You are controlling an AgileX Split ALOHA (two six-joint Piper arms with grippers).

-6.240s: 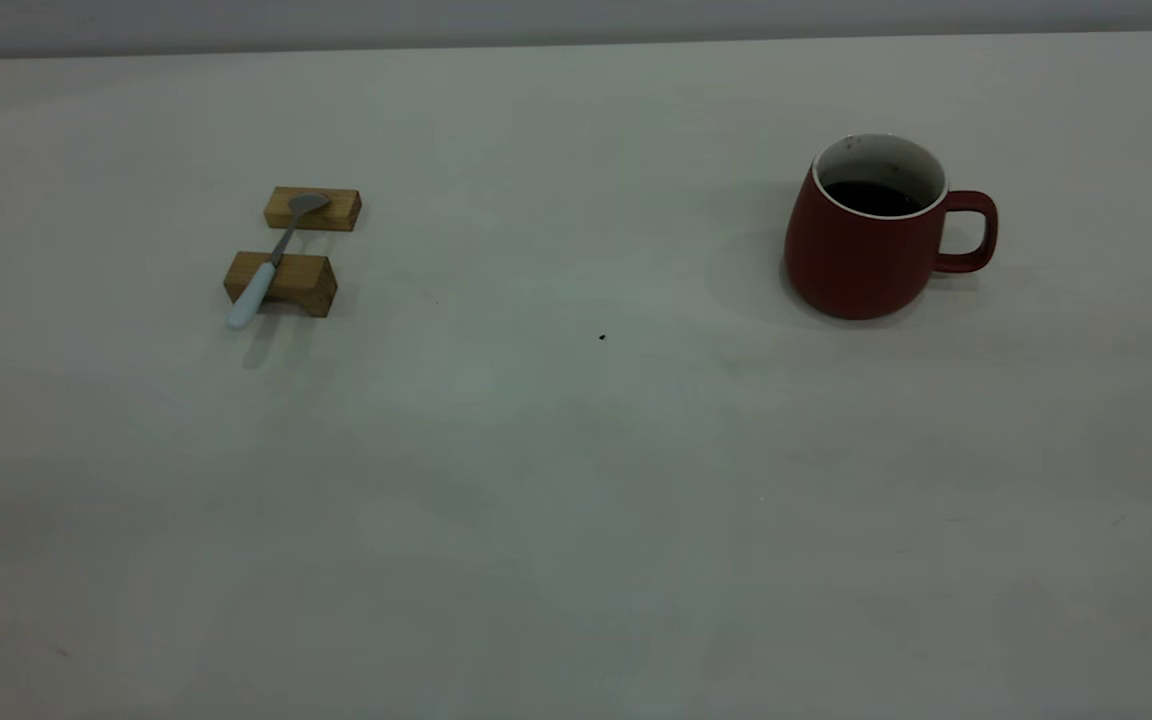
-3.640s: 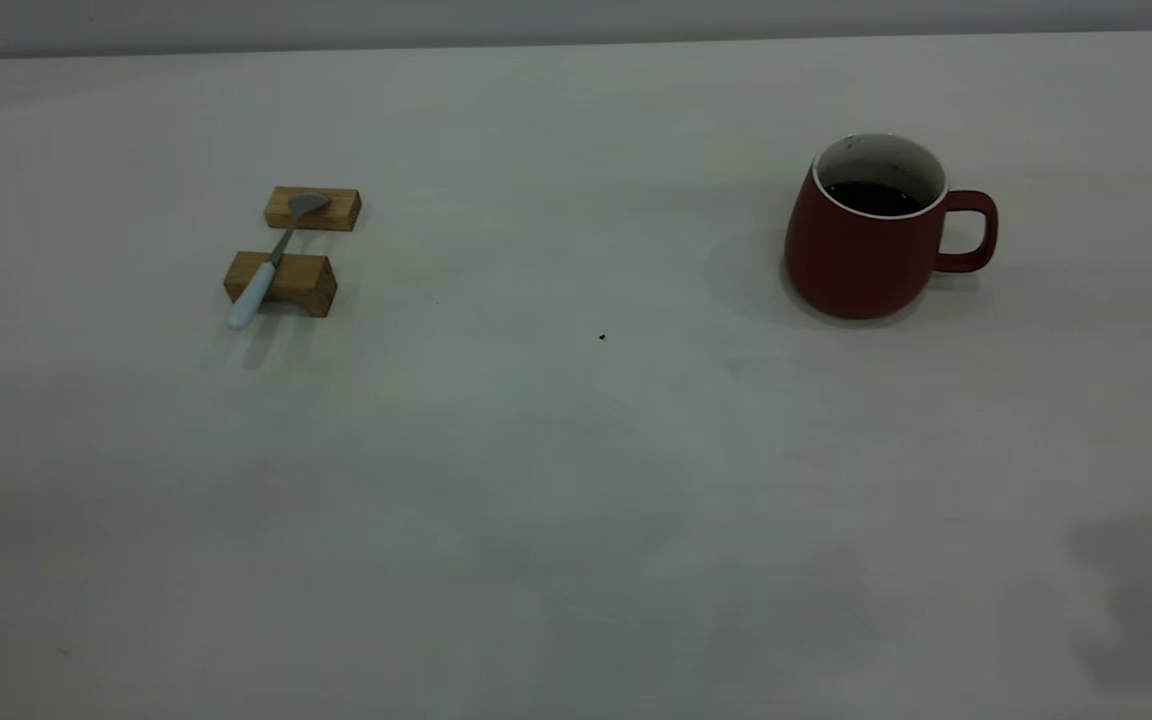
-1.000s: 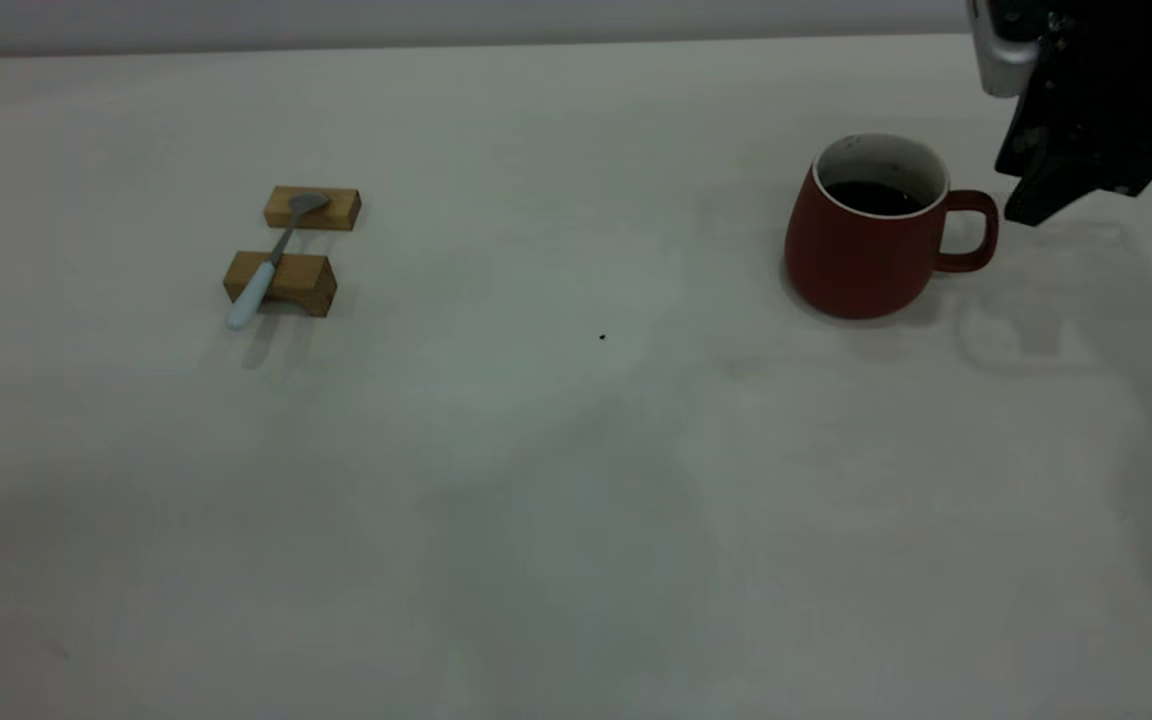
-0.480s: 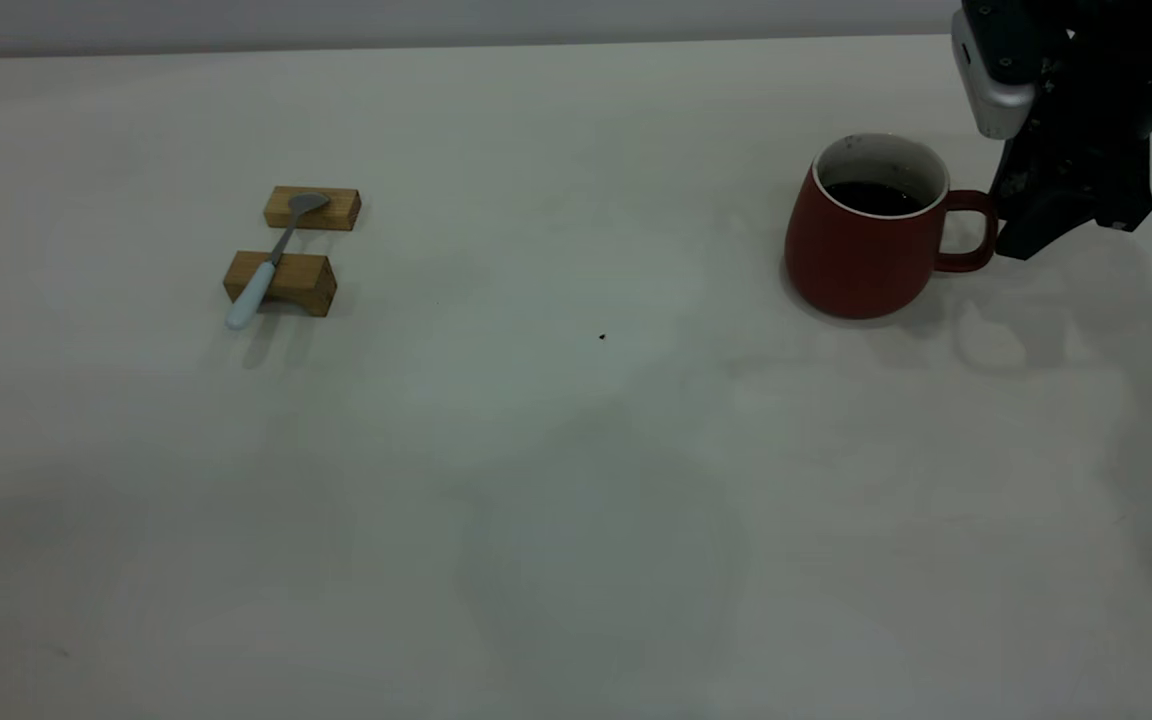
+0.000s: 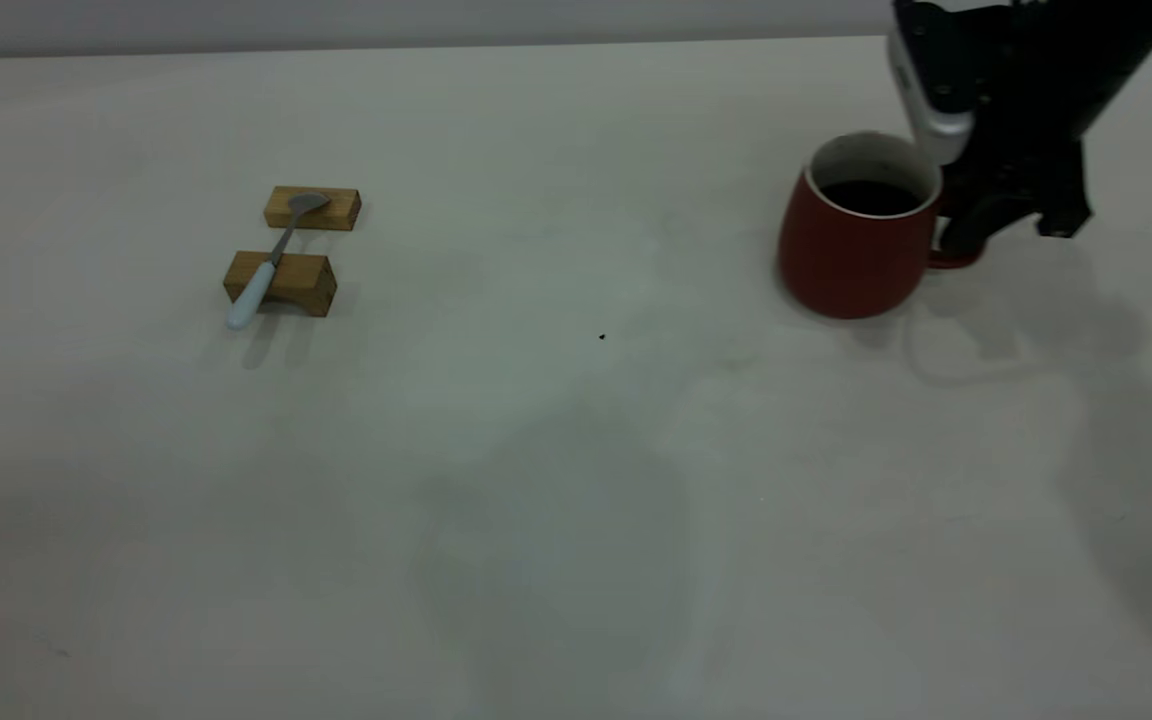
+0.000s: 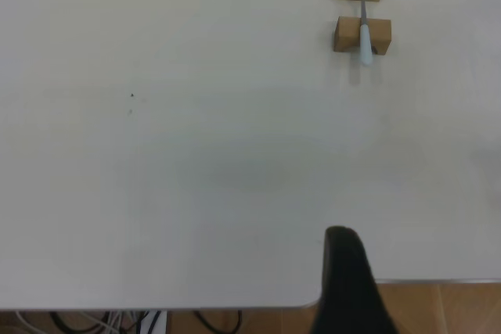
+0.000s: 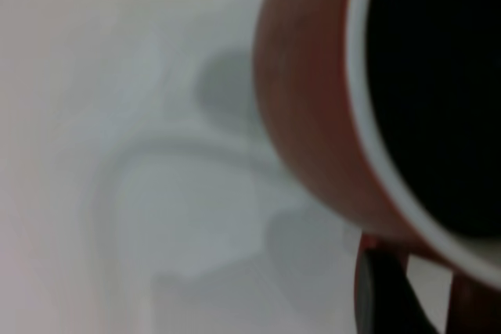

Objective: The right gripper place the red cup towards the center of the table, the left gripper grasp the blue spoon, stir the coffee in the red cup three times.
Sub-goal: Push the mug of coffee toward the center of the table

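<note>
Step in hand: the right hand point(image 5: 966, 225) is at the handle of the red cup point(image 5: 851, 255), on the side of the cup away from the counter's middle; judging by this, the grasp is being set, and the carry towards the centre is not yet done.
Key relation: the cup's handle points out to the right edge of the counter point(image 5: 576, 500), straight at the right hand, so the cup's body lies between that hand and the centre. The coming move is therefore a carry to the left in the exterior view, towards the small black speck point(image 5: 602, 337).
Right hand state: one dark finger point(image 7: 383, 295) shows beside the handle root in the right wrist view, but I cannot tell whether the hand is clenched on the handle or only beside it.
Cup: upright on the counter, far right, with the coffee point(image 5: 871, 196) dark inside, below the white rim.
Risk, as I judge it: the liquid could slop if the cup tips in the carry.
Blue spoon point(image 5: 271, 262): well apart, far left, lying across two wooden blocks point(image 5: 291, 250); long axis runs from bowl on the far block to pale handle overhanging the near one.
Nearer arm to spoon: the left.
Left hand point(image 6: 348, 287): back near the counter's edge, away from the spoon, holding nothing that I can see; how far open I cannot tell.
</note>
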